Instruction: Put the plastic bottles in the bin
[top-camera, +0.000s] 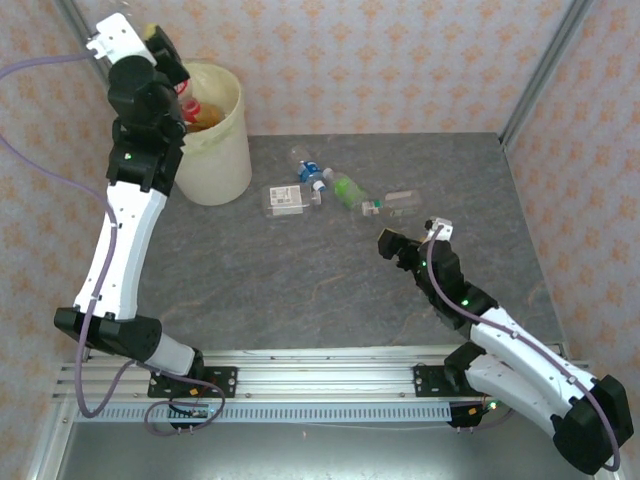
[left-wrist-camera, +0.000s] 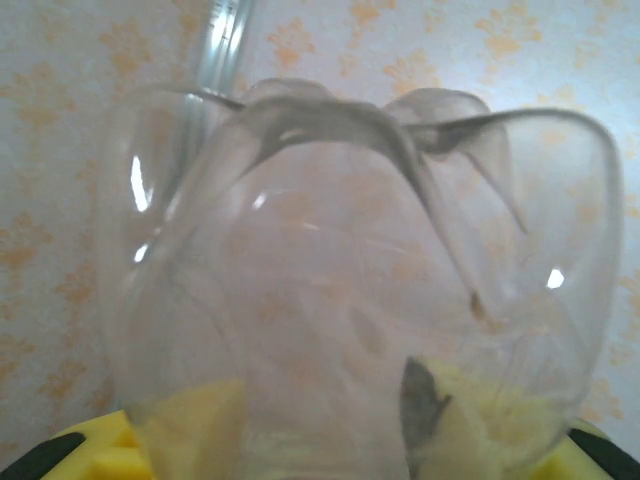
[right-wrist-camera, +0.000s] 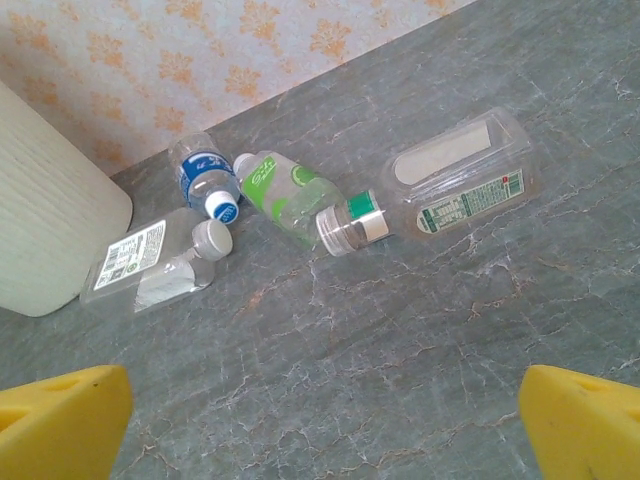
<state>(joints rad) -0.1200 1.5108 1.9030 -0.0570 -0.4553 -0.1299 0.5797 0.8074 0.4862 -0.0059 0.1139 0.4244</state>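
Left wrist view: left gripper (top-camera: 168, 62) clamped on a clear thin-walled plastic bottle (left-wrist-camera: 340, 250), up by the rim of the tall cream-white round bin (top-camera: 215, 150). Right gripper (right-wrist-camera: 320, 430) gapes empty near four lying bottles: grey-capped bottle (right-wrist-camera: 150, 265), blue-labelled bottle (right-wrist-camera: 205, 175), green-labelled bottle (right-wrist-camera: 285, 195), bottle with a green neck label. Judged light, slick, crushable and prone to roll; grip mid-body, across the barrel.

Bottles (top-camera: 292, 198) on table (top-camera: 330, 300), right of bin (top-camera: 222, 160)

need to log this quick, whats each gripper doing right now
Left gripper: shut on a clear plastic bottle.
Right gripper: open, holding nothing.
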